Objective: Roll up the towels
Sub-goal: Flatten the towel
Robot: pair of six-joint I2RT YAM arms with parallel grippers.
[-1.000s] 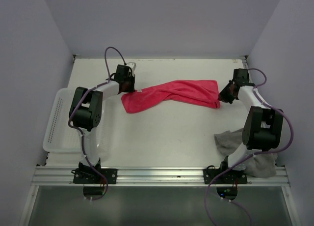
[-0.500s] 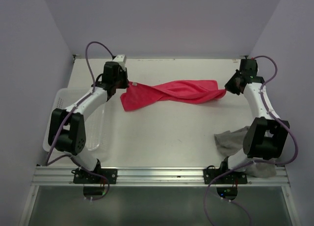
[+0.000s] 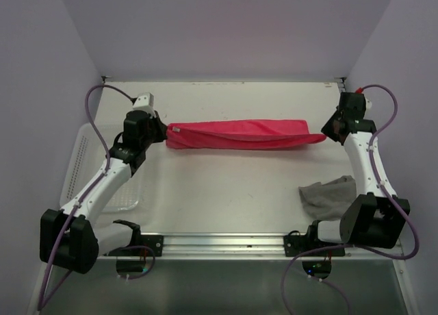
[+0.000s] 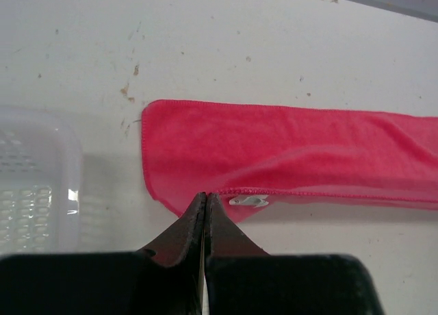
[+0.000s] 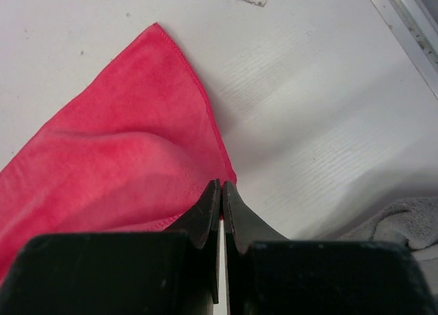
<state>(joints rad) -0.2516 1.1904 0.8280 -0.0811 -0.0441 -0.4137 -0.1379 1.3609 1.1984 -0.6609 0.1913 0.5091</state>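
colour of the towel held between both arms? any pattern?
The bright pink-red cloth towel is plain, no pattern; left wrist view shows it best.

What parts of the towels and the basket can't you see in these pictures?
- The grey towel: in the top view the right arm hides its near part, and the right wrist view cuts it off at the edge.
- The basket: the left arm crosses it in the top view.
- The pink towel: the fingers of the left gripper and right gripper hide the pinched corners.
- The white tag: too small to read.
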